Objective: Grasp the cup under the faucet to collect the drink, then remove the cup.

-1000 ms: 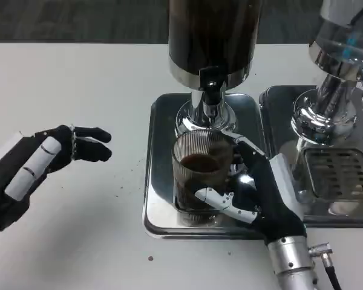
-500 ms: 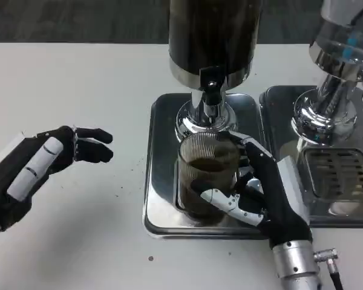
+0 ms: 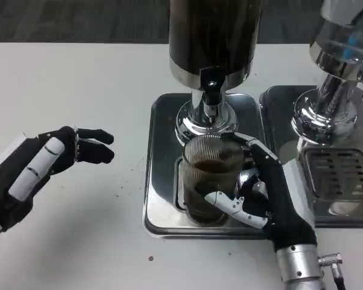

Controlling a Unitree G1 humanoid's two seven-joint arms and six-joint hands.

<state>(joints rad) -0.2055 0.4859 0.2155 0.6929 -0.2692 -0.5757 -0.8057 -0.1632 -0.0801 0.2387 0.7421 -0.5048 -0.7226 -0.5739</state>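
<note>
A ribbed glass cup (image 3: 209, 179) holding dark drink stands over the steel drip tray (image 3: 163, 151), just in front of the black faucet (image 3: 210, 90) of the dark dispenser (image 3: 213, 36). My right hand (image 3: 263, 196) grips the cup from its right side, thumb across the front and fingers behind the rim. Whether the cup rests on the tray or is lifted off it I cannot tell. My left hand (image 3: 39, 166) hovers over the white table at the left, fingers apart and holding nothing, well away from the cup.
A second dispenser (image 3: 336, 72) with its own steel tray and grille (image 3: 339, 175) stands at the right, close beside my right hand. Small dark specks (image 3: 150, 258) dot the white table in front of the tray.
My right hand has drawn the cup a little toward me and to the right. The left hand has barely moved.
</note>
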